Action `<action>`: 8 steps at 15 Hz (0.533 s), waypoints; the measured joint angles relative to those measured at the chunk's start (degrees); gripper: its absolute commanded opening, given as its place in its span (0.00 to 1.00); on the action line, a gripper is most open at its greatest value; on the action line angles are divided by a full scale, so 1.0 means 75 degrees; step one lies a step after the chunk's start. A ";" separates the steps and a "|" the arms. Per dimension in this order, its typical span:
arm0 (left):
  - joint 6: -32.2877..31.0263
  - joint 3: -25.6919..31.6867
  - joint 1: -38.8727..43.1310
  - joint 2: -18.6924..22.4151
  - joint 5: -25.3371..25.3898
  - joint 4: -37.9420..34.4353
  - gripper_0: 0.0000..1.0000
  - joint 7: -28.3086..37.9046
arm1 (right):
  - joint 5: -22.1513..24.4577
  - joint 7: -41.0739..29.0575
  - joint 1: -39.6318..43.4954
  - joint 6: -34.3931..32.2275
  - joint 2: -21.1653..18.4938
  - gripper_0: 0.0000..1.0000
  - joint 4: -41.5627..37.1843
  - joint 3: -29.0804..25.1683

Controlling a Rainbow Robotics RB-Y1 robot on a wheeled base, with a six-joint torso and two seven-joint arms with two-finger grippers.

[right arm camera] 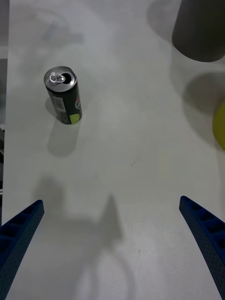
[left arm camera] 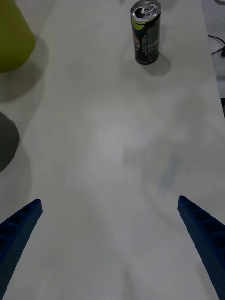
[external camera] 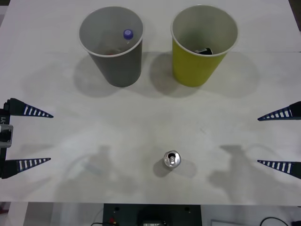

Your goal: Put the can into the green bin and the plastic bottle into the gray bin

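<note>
The can [external camera: 172, 159] stands upright near the table's front edge, silver top up; it also shows as the can [right arm camera: 64, 95] and the can [left arm camera: 146, 33] in the wrist views. At the back, the gray bin [external camera: 120, 68] holds the plastic bottle, whose blue-purple cap [external camera: 128, 34] shows inside. To its right is the green bin [external camera: 193, 66]. My left gripper [external camera: 44, 138] hovers open at the left edge, well left of the can. My right gripper [external camera: 261, 140] hovers open at the right edge, with nothing between its fingers.
A dark object [external camera: 204, 50] lies inside the green bin. The white table [external camera: 141, 117] is bare between the grippers and the bins. The gray bin [right arm camera: 201, 28] and the green bin [left arm camera: 11, 35] stand at the wrist views' edges. Cables hang below the front edge.
</note>
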 measured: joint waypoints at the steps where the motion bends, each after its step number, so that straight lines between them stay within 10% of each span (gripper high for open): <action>1: 0.0000 0.0000 0.0000 0.0000 0.0000 0.0000 1.00 0.0000 | -0.0001 0.0041 -0.0002 0.0017 0.0006 1.00 0.0031 0.0030; 8: 0.0000 0.0000 0.0000 0.0000 0.0000 0.0000 1.00 0.0000 | -0.0228 0.0824 -0.0439 -0.0096 0.0569 1.00 0.0586 0.0651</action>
